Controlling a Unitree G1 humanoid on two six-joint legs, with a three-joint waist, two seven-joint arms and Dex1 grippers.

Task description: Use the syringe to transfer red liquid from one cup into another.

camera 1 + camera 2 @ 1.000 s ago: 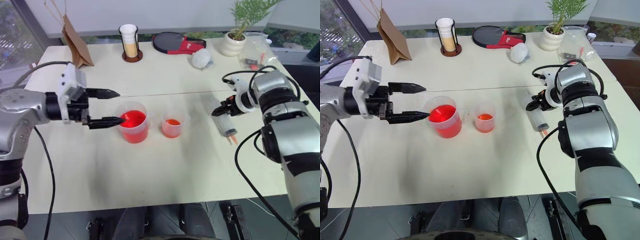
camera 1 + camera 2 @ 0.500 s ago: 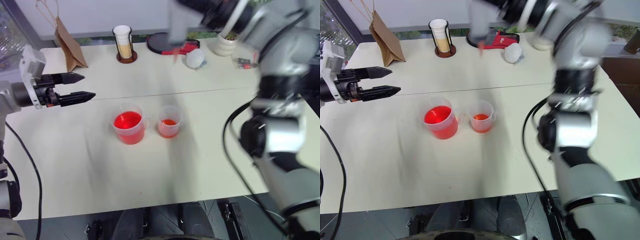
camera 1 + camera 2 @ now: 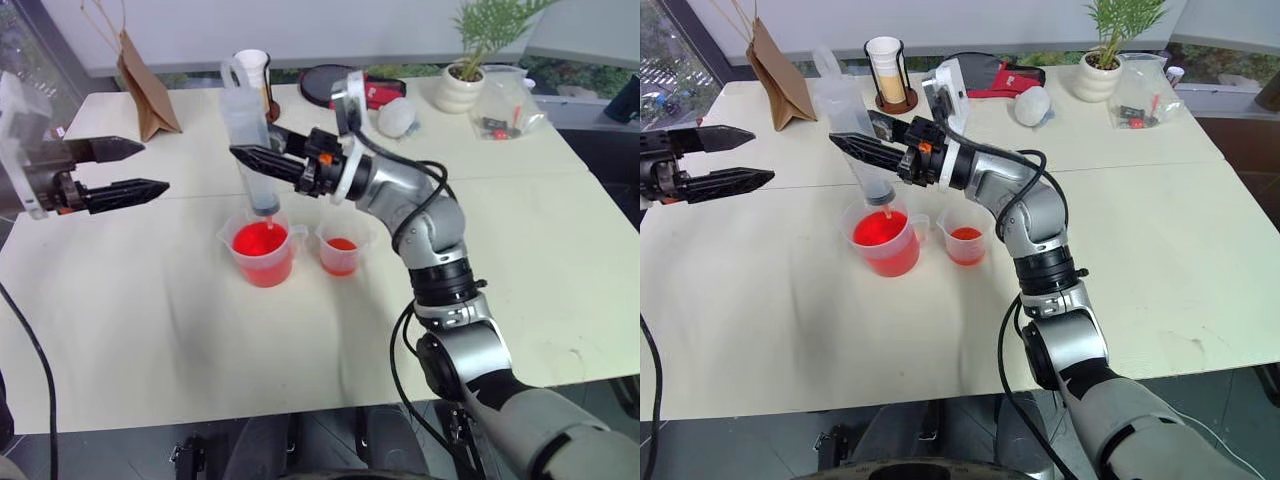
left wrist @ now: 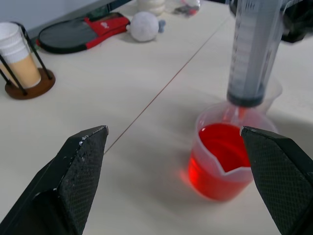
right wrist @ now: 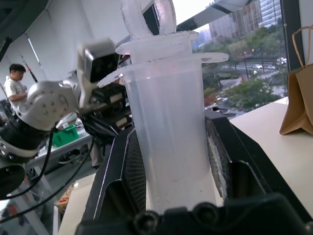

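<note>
Syringe clear, thick-barrelled, upright, plunger ring at top, orange nozzle down just above red liquid in wide spouted beaker on bench. Right gripper fingers clenched on the barrel at mid-height, beaker directly below them. Narrow cup, holding a little orange-red, stands just beside the beaker. Left gripper fingers spread wide, grasping nothing, tips pointing toward beaker and syringe, well apart from both.

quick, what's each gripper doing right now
Left gripper: open, empty.
Right gripper: shut on the syringe, above the beaker.
</note>
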